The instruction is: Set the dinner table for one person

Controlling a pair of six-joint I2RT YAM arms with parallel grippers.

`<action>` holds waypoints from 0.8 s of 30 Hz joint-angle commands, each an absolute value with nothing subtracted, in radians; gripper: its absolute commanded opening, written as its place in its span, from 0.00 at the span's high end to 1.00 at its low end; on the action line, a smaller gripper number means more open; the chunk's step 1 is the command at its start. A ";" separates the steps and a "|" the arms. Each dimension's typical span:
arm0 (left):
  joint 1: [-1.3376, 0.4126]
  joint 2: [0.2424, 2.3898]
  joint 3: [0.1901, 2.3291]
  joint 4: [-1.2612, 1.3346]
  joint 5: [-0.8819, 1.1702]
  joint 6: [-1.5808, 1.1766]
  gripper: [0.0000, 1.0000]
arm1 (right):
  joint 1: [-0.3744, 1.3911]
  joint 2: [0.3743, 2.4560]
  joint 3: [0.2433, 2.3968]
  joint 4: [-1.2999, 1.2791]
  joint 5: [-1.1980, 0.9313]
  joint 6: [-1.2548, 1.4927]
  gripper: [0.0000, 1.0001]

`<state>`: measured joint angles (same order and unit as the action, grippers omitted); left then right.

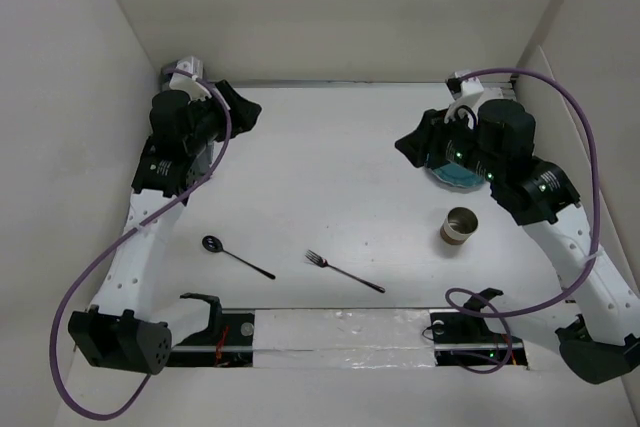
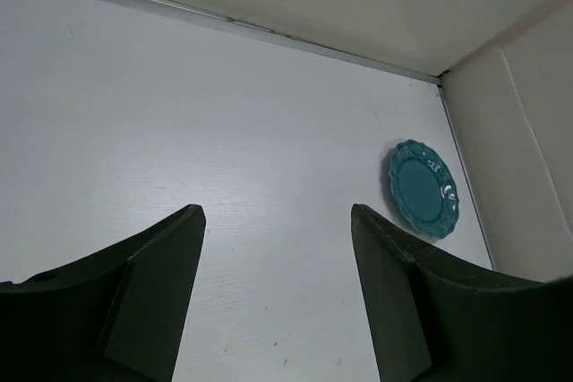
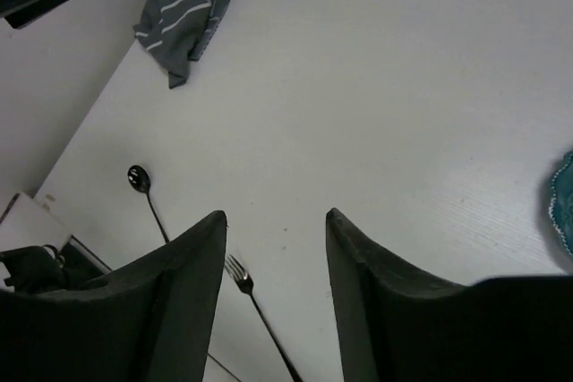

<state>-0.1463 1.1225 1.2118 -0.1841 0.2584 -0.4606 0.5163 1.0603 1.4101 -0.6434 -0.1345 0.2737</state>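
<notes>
Presently an unset desk (image 1: 320,177).
Held open and empty, ready for first picks: left end effector (image 2: 276,210) near striped placemat (image 3: 188,2), right end effector (image 3: 276,214) beside teal plate (image 2: 423,189).

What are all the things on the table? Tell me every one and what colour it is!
dinner table: one, white, fills the whole scene
plate: one, teal with a wavy rim, far right, under the right arm
cup: one, tan-brown, upright on the right, nearer than the plate
fork: one, dark, near the middle front
spoon: one, dark, front left, beside the fork but apart from it
cloth: one, dark grey with white stripes, bunched at the left edge
cables: two, purple, one looping off each arm
left claw: one, black, open and empty, above the far left
right claw: one, black, open and empty, above the far right
</notes>
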 commanded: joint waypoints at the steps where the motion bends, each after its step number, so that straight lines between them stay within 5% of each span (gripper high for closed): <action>1: -0.143 1.104 1.223 -0.169 0.218 -0.480 0.36 | 0.500 1.052 1.417 -0.595 -0.161 0.278 0.62; 2: -0.143 1.108 1.233 -0.179 0.159 -0.480 0.39 | 0.500 1.051 1.416 -0.595 -0.164 0.278 0.77; 3: -0.143 1.126 1.262 -0.210 0.058 -0.485 0.53 | 0.500 1.046 1.396 -0.592 -0.185 0.281 1.00; 5: -0.143 1.150 1.278 -0.245 -0.027 -0.489 0.61 | 0.500 1.046 1.387 -0.588 -0.207 0.281 1.00; 8: -0.143 1.212 1.331 -0.322 -0.144 -0.495 0.99 | 0.500 1.042 1.350 -0.575 -0.233 0.285 1.00; 9: -0.123 1.224 1.345 -0.334 -0.164 -0.500 1.00 | 0.500 1.040 1.339 -0.575 -0.238 0.287 1.00; 14: 0.066 1.319 1.306 -0.359 -0.141 -0.569 0.98 | 0.500 1.006 1.289 -0.580 -0.238 0.287 1.00; 15: 0.101 1.330 1.274 -0.351 -0.134 -0.580 0.81 | 0.500 0.990 1.276 -0.580 -0.241 0.287 1.00; 18: 0.211 1.367 1.212 -0.313 -0.101 -0.616 0.55 | 0.500 0.970 1.227 -0.591 -0.248 0.284 1.00; 20: 0.264 1.403 1.187 -0.270 -0.087 -0.629 0.45 | 0.500 0.956 1.198 -0.598 -0.258 0.282 0.99; 23: 0.275 1.492 1.180 -0.238 -0.123 -0.638 0.40 | 0.509 0.940 1.157 -0.589 -0.273 0.276 0.75; 24: 0.275 1.550 1.199 -0.227 -0.132 -0.637 0.40 | 0.509 0.943 1.149 -0.589 -0.282 0.272 0.57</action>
<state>0.2848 1.4731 1.1839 -0.3077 -0.1143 -0.6140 0.5045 0.9558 1.1728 -0.6220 -0.2443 0.2859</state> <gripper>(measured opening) 0.600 0.238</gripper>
